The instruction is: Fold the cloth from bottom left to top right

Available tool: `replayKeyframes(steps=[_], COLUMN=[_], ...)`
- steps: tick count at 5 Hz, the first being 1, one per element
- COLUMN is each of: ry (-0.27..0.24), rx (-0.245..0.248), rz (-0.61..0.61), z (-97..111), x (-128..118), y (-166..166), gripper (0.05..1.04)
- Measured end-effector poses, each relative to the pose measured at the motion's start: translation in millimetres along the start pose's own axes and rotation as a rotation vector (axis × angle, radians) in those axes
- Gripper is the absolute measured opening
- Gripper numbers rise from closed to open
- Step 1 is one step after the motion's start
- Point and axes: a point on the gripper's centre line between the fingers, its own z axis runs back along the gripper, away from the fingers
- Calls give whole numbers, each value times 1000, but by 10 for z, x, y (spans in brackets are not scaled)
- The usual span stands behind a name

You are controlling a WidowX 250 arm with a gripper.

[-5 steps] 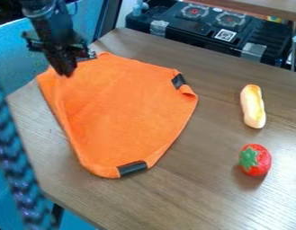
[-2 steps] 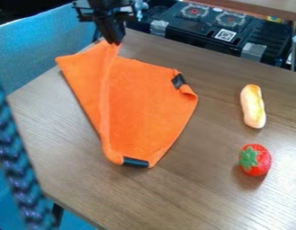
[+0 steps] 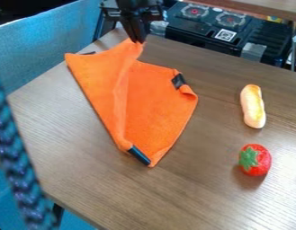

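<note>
A: Cloth [image 3: 156,99] position?
B: Left of the berry [image 3: 256,160] in view, reaching farther back than it. Most lies on the table [image 3: 204,193]; the far edge is lifted.
A: Gripper [image 3: 136,42]?
B: Beyond the berry and to its left, fingers clamped on the raised edge. Since the earlier frames it has swept rightward, towards the berry's side.
A: Effect?
B: Left flap now leans inward. Near patch [image 3: 140,155], left of the berry, has swung steeper, so the cloth seems to drag as well as fold.
A: Verdict?
B: Fold partly made, I judge. Needs carrying farther right, then laying down; more drag could skew it.
</note>
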Motion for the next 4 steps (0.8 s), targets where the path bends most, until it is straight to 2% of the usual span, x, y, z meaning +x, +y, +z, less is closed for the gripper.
replayKeyframes(steps=[1, 2, 4], ry=[-21, -15, 4], rx=[0, -1, -13], rz=[-40, -43, -40], z=[-102, -213, -309], x=[32, 18, 151], y=[-164, -254, -411], gripper=[50, 50, 70])
